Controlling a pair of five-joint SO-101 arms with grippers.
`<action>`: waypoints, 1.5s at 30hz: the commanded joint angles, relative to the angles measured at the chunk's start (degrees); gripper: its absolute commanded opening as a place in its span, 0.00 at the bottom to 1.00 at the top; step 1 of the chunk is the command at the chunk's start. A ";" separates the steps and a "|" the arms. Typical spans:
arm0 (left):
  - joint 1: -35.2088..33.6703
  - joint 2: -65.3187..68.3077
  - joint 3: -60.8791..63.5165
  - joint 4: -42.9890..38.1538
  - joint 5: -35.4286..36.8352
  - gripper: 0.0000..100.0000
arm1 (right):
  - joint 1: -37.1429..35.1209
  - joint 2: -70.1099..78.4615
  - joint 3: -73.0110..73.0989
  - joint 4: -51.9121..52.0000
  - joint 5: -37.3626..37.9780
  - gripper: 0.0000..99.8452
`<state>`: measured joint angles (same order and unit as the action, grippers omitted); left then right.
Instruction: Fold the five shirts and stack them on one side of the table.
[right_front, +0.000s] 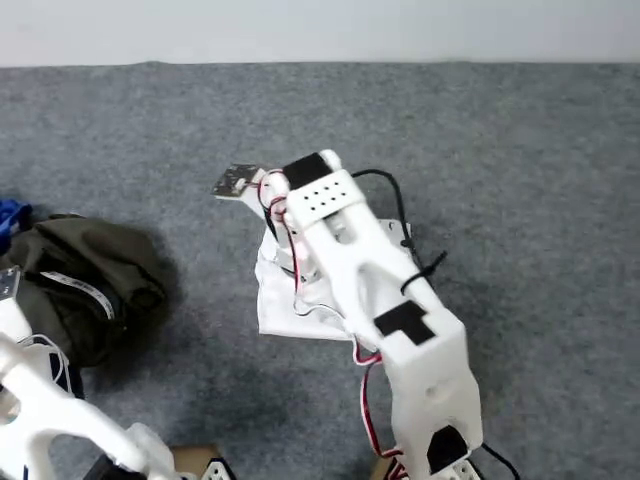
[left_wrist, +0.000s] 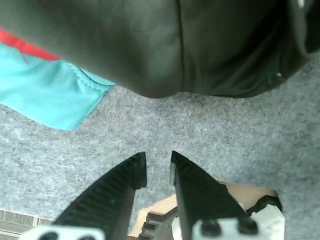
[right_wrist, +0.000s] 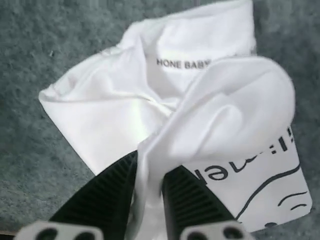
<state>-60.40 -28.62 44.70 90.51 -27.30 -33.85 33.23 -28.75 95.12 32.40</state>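
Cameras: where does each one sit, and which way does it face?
High view: fixed above, looking down on the table; shows the right arm over the white shirt, the left arm beside the dark olive shirt.
Left wrist view: on the left arm, facing the dark olive shirt and a teal shirt past the open left gripper.
Right wrist view: on the right arm, looking down past the right gripper, shut on the white shirt.
Shared: high and right wrist views both show the white shirt.
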 joint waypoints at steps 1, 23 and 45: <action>0.35 -1.58 -0.22 -0.70 0.53 0.09 | -1.36 3.03 -9.93 3.74 -0.62 0.02; 0.35 -1.58 -0.13 -0.70 0.53 0.09 | 0.92 -10.33 -9.85 7.96 -4.75 0.28; 0.44 -1.58 -0.13 -0.70 0.53 0.09 | 13.05 0.04 0.26 7.96 1.85 0.01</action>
<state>-60.40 -28.62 44.79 90.59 -27.30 -16.00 34.20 -28.31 100.66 33.89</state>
